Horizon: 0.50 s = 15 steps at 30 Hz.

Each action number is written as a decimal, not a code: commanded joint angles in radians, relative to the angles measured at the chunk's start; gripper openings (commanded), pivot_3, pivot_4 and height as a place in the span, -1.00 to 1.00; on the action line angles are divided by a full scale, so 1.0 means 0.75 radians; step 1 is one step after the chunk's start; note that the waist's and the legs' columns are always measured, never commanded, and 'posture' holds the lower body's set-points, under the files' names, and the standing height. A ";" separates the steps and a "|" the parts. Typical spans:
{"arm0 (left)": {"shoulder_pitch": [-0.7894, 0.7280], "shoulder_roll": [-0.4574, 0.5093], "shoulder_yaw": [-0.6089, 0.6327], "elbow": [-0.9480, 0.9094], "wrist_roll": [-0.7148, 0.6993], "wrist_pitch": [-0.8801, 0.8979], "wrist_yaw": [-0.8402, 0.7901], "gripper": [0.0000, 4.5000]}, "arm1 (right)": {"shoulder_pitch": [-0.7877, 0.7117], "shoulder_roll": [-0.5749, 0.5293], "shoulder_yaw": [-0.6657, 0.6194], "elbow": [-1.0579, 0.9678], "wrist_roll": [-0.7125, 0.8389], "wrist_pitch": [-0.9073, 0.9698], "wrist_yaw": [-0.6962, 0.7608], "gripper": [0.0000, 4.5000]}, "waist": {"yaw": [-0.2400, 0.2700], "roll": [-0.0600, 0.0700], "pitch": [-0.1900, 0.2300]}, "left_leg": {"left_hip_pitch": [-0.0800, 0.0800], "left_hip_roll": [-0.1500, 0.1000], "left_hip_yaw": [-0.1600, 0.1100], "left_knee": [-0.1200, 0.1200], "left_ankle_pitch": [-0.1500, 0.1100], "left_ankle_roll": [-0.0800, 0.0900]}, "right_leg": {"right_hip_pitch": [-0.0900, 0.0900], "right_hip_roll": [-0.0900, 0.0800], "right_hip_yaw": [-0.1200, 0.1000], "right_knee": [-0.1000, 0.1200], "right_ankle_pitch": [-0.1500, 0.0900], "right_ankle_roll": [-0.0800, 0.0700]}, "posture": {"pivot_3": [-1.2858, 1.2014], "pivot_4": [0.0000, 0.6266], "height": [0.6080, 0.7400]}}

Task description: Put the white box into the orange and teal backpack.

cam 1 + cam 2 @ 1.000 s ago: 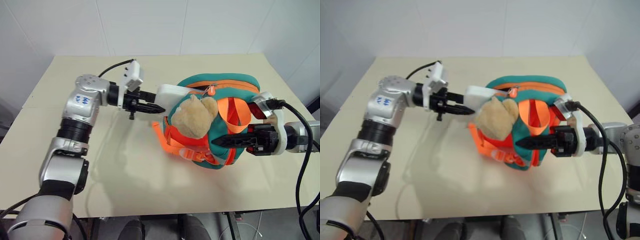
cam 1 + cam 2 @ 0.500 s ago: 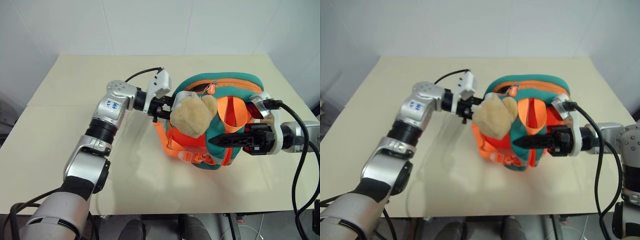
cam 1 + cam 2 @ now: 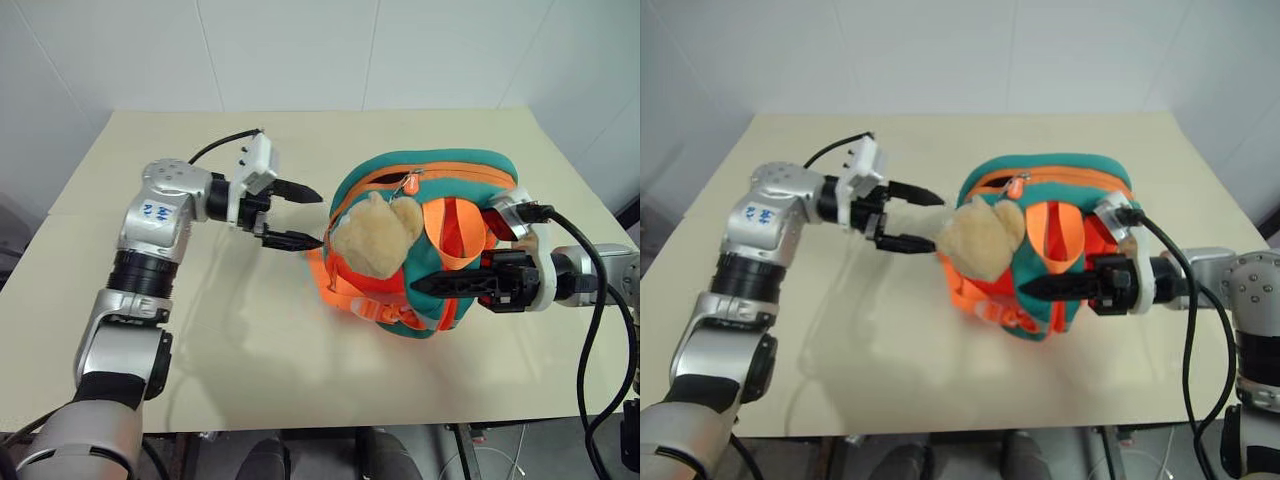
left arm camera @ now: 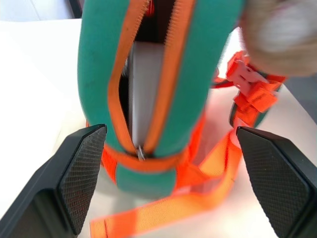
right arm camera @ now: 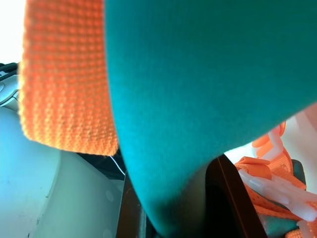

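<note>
The tabletop (image 3: 300, 340) carries the orange and teal backpack (image 3: 440, 200), which stands upright, likely because the right claw (image 3: 432, 284) pinches a teal strap to steady it. Its side zipper gapes, and inside that slot sits the white box (image 4: 143, 94), a flat pale slab. The left claw (image 3: 300, 215) hangs spread wide just beside the opening, holding nothing.

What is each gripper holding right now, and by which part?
The left gripper is open and holds nothing. The right gripper is shut on the small orange and teal backpack, pinching teal fabric on its front.
</note>
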State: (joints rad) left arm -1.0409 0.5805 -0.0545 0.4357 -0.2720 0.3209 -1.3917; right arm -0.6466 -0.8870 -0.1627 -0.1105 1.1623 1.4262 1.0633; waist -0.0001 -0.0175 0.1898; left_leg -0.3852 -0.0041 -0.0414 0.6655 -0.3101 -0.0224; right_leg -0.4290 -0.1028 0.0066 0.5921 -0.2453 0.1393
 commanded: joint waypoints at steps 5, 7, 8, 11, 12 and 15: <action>0.033 0.014 0.140 -0.256 -0.248 0.118 -0.033 0.98 | -0.005 0.004 0.019 -0.009 0.006 -0.018 0.024 -0.76 | 0.000 0.000 0.000 | 0.000 0.000 0.000 0.000 0.000 0.000 | 0.000 0.000 0.000 -0.001 0.000 0.000 | 0.03 -0.52 1.00; 0.054 0.004 0.133 -0.329 -0.290 0.156 -0.029 0.98 | -0.003 0.002 0.018 -0.010 0.007 -0.018 0.024 -0.76 | -0.001 0.000 0.000 | 0.000 0.000 0.000 0.000 0.000 0.000 | 0.000 0.000 0.000 0.000 0.000 0.000 | 0.03 -0.52 1.00; 0.067 -0.002 0.123 -0.372 -0.311 0.175 -0.030 0.98 | -0.003 0.002 0.018 -0.010 0.007 -0.018 0.023 -0.76 | -0.003 0.000 0.000 | 0.000 0.000 0.000 0.000 0.000 0.000 | 0.000 0.000 0.000 0.000 0.000 0.000 | 0.03 -0.52 1.00; 0.101 -0.015 0.089 -0.477 -0.352 0.233 -0.022 0.98 | -0.001 0.001 0.016 -0.012 0.008 -0.017 0.021 -0.76 | -0.003 0.000 0.000 | 0.000 0.000 0.000 0.000 0.000 0.000 | 0.000 0.000 0.000 0.001 0.000 0.000 | 0.03 -0.52 1.00; 0.112 -0.017 0.073 -0.504 -0.355 0.240 -0.025 0.98 | 0.000 0.001 0.015 -0.012 0.009 -0.017 0.019 -0.76 | -0.002 0.000 0.000 | 0.000 0.000 0.000 0.000 0.000 0.000 | 0.000 0.000 0.000 0.001 0.000 0.000 | 0.03 -0.52 1.00; 0.134 -0.038 0.043 -0.565 -0.373 0.255 -0.020 0.98 | 0.004 0.001 0.011 -0.015 0.012 -0.015 0.015 -0.76 | -0.002 0.000 0.000 | 0.000 0.000 0.000 0.000 0.000 0.000 | 0.000 0.000 0.001 0.001 0.000 0.000 | 0.03 -0.52 1.00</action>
State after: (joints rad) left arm -0.9398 0.5580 -0.0193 0.0637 -0.5154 0.5052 -1.4099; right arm -0.6465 -0.8871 -0.1539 -0.1083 1.1589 1.4148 1.0662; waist -0.0016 -0.0174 0.1898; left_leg -0.3850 -0.0041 -0.0414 0.6660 -0.3101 -0.0225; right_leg -0.4288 -0.1027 0.0071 0.5930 -0.2453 0.1391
